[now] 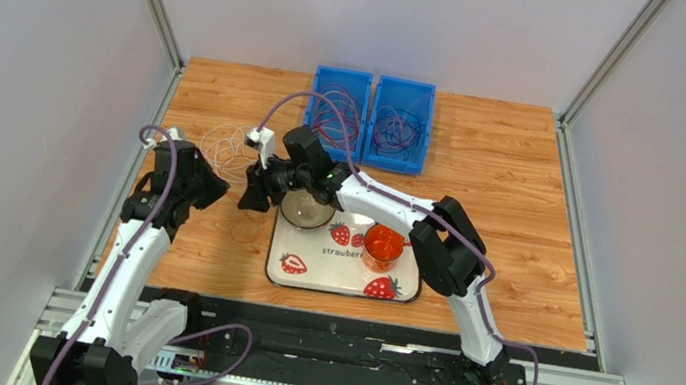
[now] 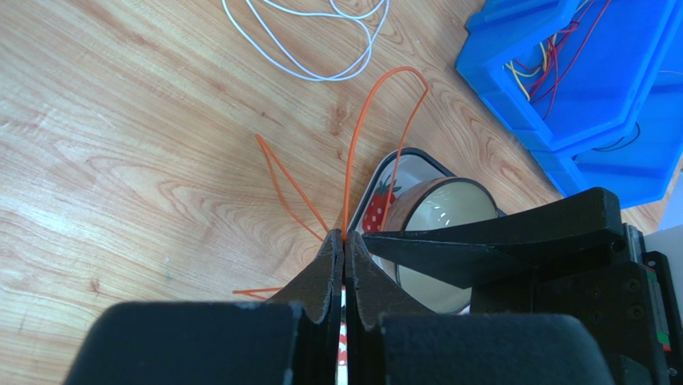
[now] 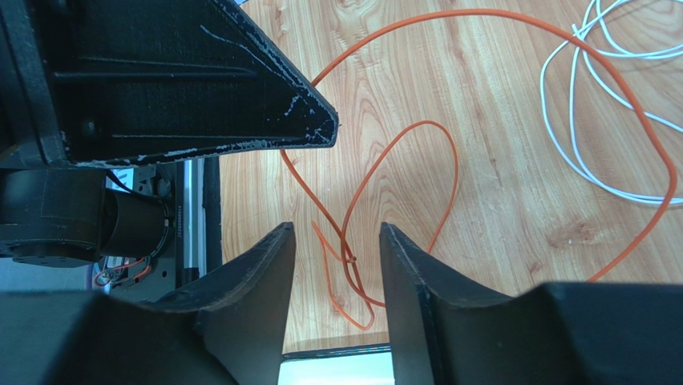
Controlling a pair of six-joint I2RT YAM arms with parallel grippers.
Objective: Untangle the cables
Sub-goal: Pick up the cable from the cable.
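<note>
Left wrist view: the fingers of my left gripper (image 2: 345,239) are pressed flat together and pinch the orange cable (image 2: 350,168), which rises from their seam in a tall narrow arch over the wooden table (image 2: 120,160), just beside the corner of the strawberry tray (image 2: 386,191). This pinch cannot be seen in the other two views. Right wrist view: my right gripper (image 3: 337,233) has its fingers spread. A thin, glossy loop of the same cable lies on the wood between them, untouched. This view alone shows that the cable crosses itself there. The white cable (image 2: 317,78) lies in loose rounded loops farther from the tray than the orange one. Overhead view: only here does the whole tray show, white and round-cornered, printed with red strawberries, carrying a clear bowl (image 1: 306,210) and an orange cup (image 1: 382,246). Beyond the tray stand two blue plastic bins (image 1: 394,162), side by side and touching, each holding a tangle of fine dark and red cables.
</note>
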